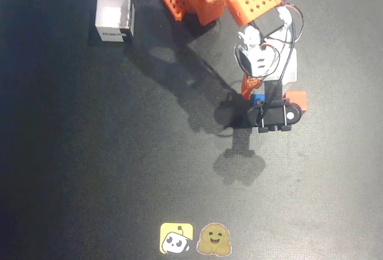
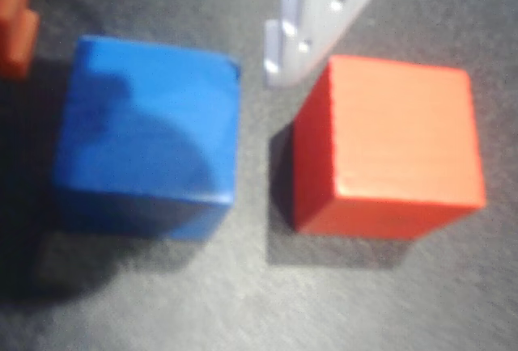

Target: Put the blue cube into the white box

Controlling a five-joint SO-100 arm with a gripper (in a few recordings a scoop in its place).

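Pincer [image 1: 256,95] astride blue cube [image 2: 146,137] on dark matte table [image 1: 90,164].

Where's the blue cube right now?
In the wrist view the blue cube sits on the mat left of the red cube, a gap between them. Overhead, it lies under the arm, right of centre, far from the white box.

We see the blue cube [image 2: 146,137] in the wrist view as a plain matte block resting flat on the dark desk [image 2: 243,302], sitting at nine o'clock from a red-orange cube, near it but with a gap between them. In the overhead view only a sliver of the blue cube [image 1: 258,99] shows. The white box [image 1: 115,15] stands upright and open-topped well apart at about ten o'clock from the cube, a dark label on its near wall.
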